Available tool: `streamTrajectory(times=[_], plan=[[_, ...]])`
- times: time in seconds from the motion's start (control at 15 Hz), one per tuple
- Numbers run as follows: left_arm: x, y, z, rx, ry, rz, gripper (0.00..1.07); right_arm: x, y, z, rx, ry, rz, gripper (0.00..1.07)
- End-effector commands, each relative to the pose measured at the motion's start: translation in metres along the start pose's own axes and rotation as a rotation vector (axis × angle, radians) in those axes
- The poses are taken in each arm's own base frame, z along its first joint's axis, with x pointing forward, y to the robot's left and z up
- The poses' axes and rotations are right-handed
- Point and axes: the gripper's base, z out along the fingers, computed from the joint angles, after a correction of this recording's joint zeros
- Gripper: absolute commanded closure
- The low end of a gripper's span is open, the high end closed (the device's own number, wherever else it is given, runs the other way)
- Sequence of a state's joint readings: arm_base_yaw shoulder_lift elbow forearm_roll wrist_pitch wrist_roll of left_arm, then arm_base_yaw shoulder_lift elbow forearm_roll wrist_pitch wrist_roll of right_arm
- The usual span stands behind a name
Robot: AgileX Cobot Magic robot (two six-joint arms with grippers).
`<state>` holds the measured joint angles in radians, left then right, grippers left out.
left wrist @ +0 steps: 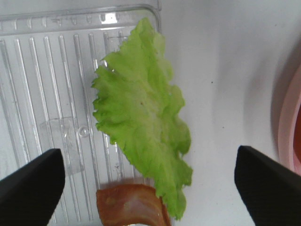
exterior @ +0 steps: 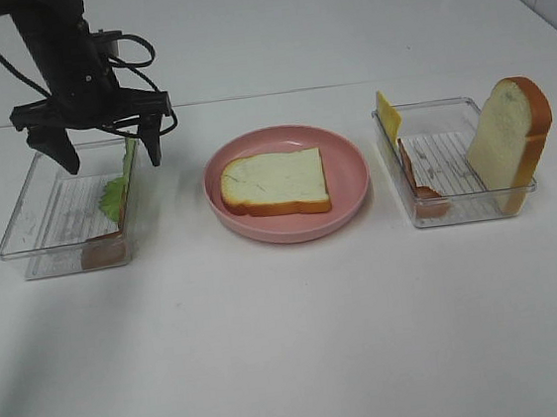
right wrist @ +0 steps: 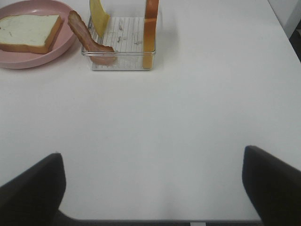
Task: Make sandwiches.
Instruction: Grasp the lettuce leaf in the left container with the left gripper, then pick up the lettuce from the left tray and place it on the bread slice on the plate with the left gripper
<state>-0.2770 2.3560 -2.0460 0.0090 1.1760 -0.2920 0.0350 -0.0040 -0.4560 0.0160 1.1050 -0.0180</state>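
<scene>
Sandwich so far: one bread slice [exterior: 276, 182] lies flat in the pink plate [exterior: 291, 231], with nothing on it yet. The left fingers [exterior: 152, 140] are spread wide and empty, hanging over the clear tray [exterior: 50, 213] on the left arm's side of the plate. The right fingers [right wrist: 28, 188] are also spread and empty, over bare desk [right wrist: 164, 132], well apart from the plate.

Risks, as judged:
- The lettuce leaf [left wrist: 141, 117] leans on the tray wall nearest the plate, its top rising above the rim. The fingers straddle that wall. On a straight descent, closing could pinch the wall along with the leaf and drag or lift the tray.
- The leaf looks thin and floppy, so an edge grip may slip or fold it.
- A bacon strip [left wrist: 131, 207] touches the leaf's lower end and could get caught up with it.

Surroundings: a second tray [exterior: 458, 211] on the other side of the plate holds a cheese slice [exterior: 387, 115], another bacon strip [exterior: 424, 193] and a second bread slice [exterior: 510, 139]. That slice stands on edge against the wall farthest from the plate. Only the tray wall stands between the leaf and the plate.
</scene>
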Motion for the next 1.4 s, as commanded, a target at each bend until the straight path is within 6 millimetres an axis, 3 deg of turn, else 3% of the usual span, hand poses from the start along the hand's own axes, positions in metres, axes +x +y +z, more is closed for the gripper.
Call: streamTrajectory(times=[0.07,0.27,0.47,0.6,0.67,0.73,0.8,0.87,1.2,1.33,1.4], plan=[[-0.002,-0.002,0.008,0.014,-0.019,-0.011,0.16,0.003,0.000,-0.002,0.008,-0.030,-0.004,0.08],[-0.005,-0.002,0.009,0.022,-0.044,-0.011,0.17,0.003,0.000,-0.002,0.008,-0.030,-0.004,0.08],[-0.006,-0.003,0.009,0.027,-0.059,-0.014,0.26,0.003,0.000,-0.002,0.008,-0.030,-0.004,0.08],[-0.006,-0.003,0.009,0.028,-0.058,-0.049,0.49,0.003,0.000,-0.002,0.008,-0.030,-0.004,0.08],[-0.007,-0.001,0.009,0.010,-0.065,-0.082,0.70,0.003,0.000,-0.002,0.008,-0.030,-0.004,0.08],[-0.007,0.000,0.009,0.003,-0.068,-0.082,0.81,0.003,0.000,-0.002,0.008,-0.030,-0.004,0.08],[-0.007,0.000,0.009,0.003,-0.068,-0.079,1.00,0.003,0.000,-0.002,0.008,-0.030,-0.004,0.08],[-0.007,0.000,0.009,0.004,-0.073,-0.063,1.07,0.003,0.000,-0.002,0.008,-0.030,-0.004,0.08],[-0.008,-0.001,0.003,0.004,-0.071,-0.069,1.07,0.003,0.000,-0.002,0.008,-0.030,-0.004,0.08],[-0.012,-0.002,-0.015,0.002,-0.056,-0.073,1.07,0.003,0.000,-0.002,0.008,-0.030,-0.004,0.08],[-0.016,-0.003,-0.034,0.008,-0.062,-0.076,1.07,0.003,0.000,-0.002,0.008,-0.030,-0.004,0.08]])
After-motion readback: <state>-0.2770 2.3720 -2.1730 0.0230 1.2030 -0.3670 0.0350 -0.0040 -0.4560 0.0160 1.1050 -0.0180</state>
